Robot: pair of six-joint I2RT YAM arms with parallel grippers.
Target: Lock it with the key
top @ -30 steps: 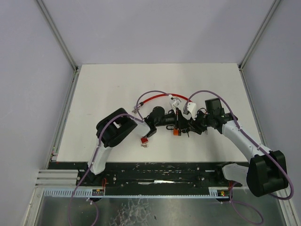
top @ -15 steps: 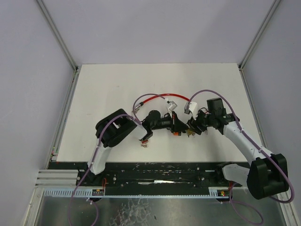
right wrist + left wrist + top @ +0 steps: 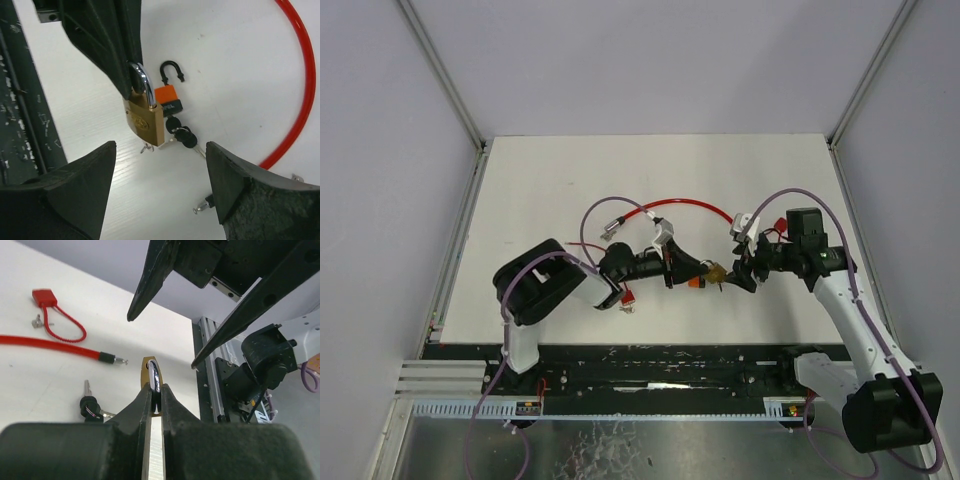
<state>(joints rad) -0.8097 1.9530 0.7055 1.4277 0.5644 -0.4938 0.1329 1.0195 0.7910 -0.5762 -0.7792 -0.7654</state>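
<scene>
Under the brass padlock (image 3: 145,117) spreads the white table (image 3: 550,180). The lock appears to be held well above it, roughly midway between the two arms. The left arm (image 3: 535,290) reaches the padlock from one side and the right arm (image 3: 850,310) from the other. Beyond the padlock, away from the arm bases, a red cable (image 3: 685,203) arches across the table.

The left gripper (image 3: 155,392) is clamped on the padlock's steel shackle, so the brass body juts out past its fingertips. The right gripper (image 3: 159,150) faces the padlock with its jaws spread wide to either side of the body, touching nothing and holding nothing.

Below the padlock lies an orange padlock (image 3: 167,97) with its shackle swung open. Against it, a bunch of black-headed keys (image 3: 182,136) lies flat on the table. A small silver piece (image 3: 146,148) shows at the brass padlock's bottom end. I cannot tell whether it is a key seated in the keyhole or something lying on the table beneath.

By my reading, the opening part is done: the padlock is gripped and presented to the free gripper. If no key is seated yet, one must be fetched, pushed into the keyhole and turned. If that silver piece is a key, only the turn remains. One shackle leg is hidden behind the left fingers, so whether the shackle is shut cannot be judged.
</scene>
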